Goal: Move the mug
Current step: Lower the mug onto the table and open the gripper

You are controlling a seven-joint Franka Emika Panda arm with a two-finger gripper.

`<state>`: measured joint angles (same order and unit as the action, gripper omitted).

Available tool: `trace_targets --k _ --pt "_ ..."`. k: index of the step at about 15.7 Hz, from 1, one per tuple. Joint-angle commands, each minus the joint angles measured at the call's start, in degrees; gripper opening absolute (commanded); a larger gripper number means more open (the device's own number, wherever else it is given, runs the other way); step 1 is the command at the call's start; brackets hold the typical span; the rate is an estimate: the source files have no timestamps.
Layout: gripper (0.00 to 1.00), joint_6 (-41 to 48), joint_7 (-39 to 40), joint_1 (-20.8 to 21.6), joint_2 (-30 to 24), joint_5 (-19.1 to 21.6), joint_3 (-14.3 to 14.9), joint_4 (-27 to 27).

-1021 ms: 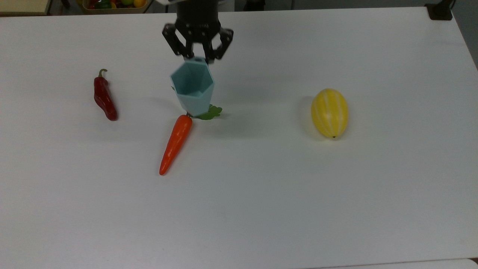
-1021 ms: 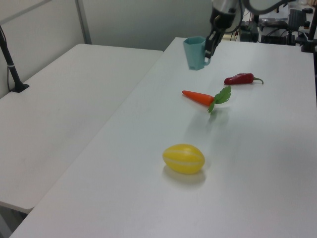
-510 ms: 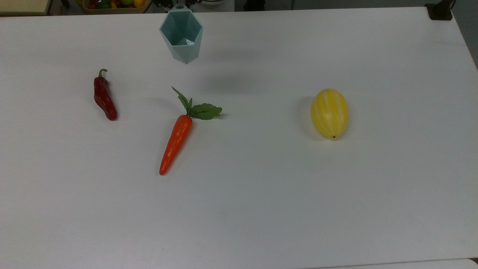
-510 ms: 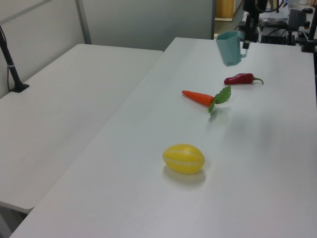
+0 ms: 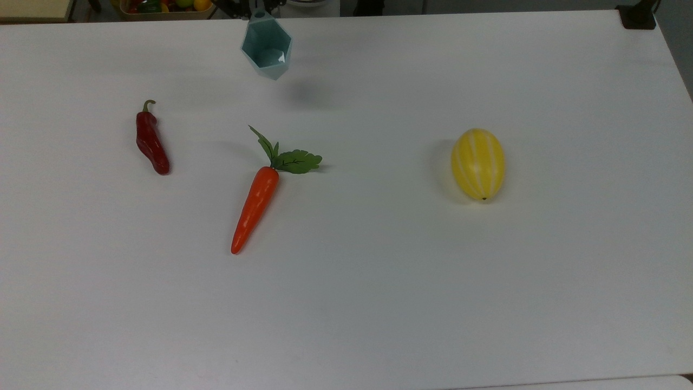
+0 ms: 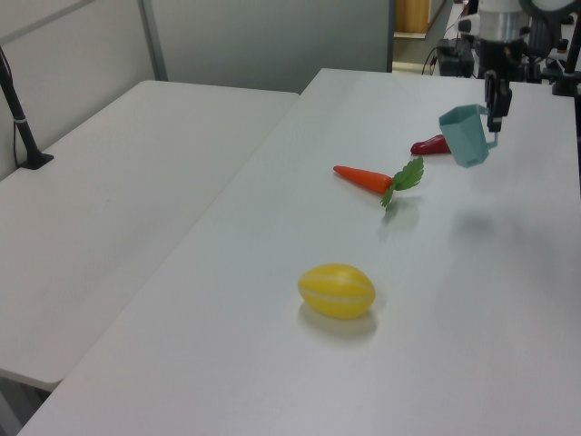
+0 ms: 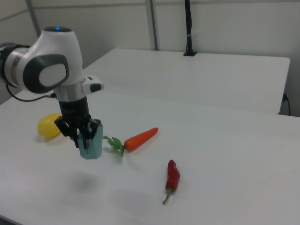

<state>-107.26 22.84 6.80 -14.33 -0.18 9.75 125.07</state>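
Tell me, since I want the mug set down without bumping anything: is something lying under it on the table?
Nothing visible does. The mug hangs from the gripper over bare table; the carrot and the red pepper lie off to the side.

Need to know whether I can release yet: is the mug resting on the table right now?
No: in the left view the mug hangs from the gripper above the table, its shadow cast apart below it.

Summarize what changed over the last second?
The claw kept its grip on the mug by the handle and carried it, off the table, from near the carrot toward the top view's upper edge; in the left view it went rightward, past the red chili. Carrot, chili and yellow melon stayed put.
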Motion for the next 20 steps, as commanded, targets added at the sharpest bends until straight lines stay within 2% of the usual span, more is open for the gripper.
trace_targets --k 1,6,11,14,15,16,17,19,20 --pt "0.01 -6.9 3.3 0.4 -3.0 0.6 0.4 8.9" --pt "0.01 -16.9 3.4 1.0 -2.8 0.3 0.4 16.4" --pt "0.01 -22.8 3.9 1.4 -2.4 0.3 0.3 19.9" --pt "0.06 -23.5 3.8 1.9 -2.0 0.4 0.3 20.7" --pt "0.1 -23.4 3.8 2.0 -2.0 0.4 0.2 20.7" --pt "0.23 -23.0 3.6 2.0 -2.0 0.4 0.2 20.7" --pt "0.28 -22.8 3.3 2.0 -2.0 0.4 0.2 20.7" --pt "0.45 -22.1 3.1 2.1 -2.0 0.4 0.2 20.7" --pt "0.49 -21.7 3.0 2.1 -2.0 0.4 0.2 20.7"
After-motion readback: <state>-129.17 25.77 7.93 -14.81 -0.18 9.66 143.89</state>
